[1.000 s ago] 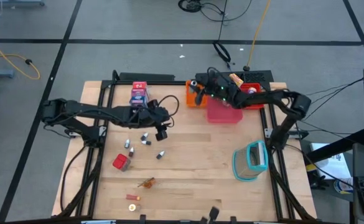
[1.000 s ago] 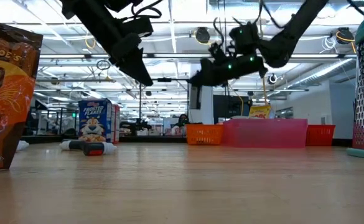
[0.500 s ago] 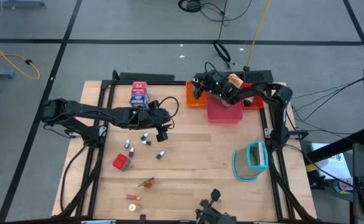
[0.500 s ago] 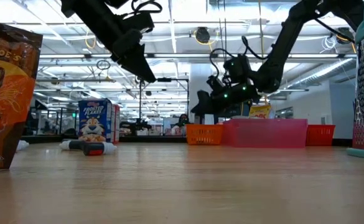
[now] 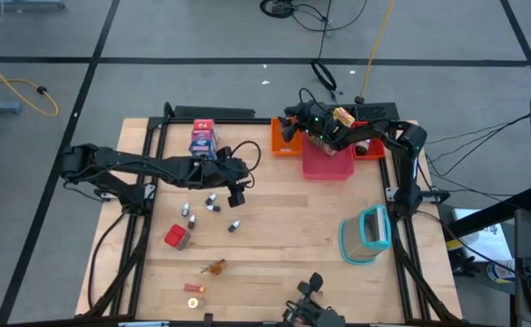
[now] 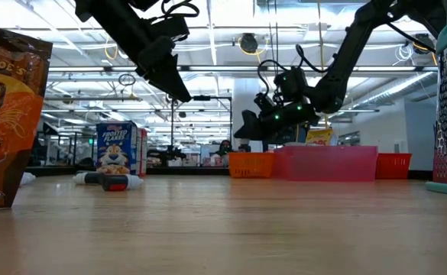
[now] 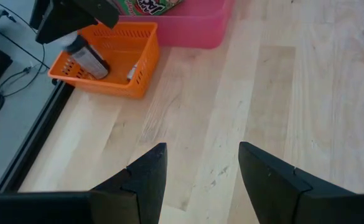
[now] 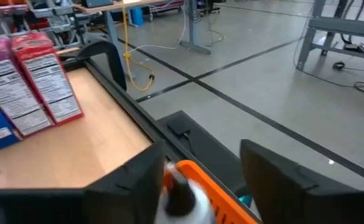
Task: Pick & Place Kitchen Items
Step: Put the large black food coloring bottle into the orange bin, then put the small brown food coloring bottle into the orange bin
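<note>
Right tool (image 5: 288,127) over the orange tray (image 7: 116,81), fingers apart around a dark-capped bottle (image 7: 87,58) (contact unclear), left tool (image 5: 236,191) open, empty, above small bottles (image 5: 212,203) mid-tabletop (image 5: 283,236)

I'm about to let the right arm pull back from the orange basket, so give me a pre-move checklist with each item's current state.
1. Fingers of the right gripper stand wider than the small bottle: ok.
2. Bottle within the rim of the orange basket: ok, it is tilted in the left wrist view.
3. Bottle resting on the basket floor: cannot tell.
4. The left gripper is open and empty: ok.
5. All items put away: not ok; the loose bottles and the red cube lie outside the basket.
</note>
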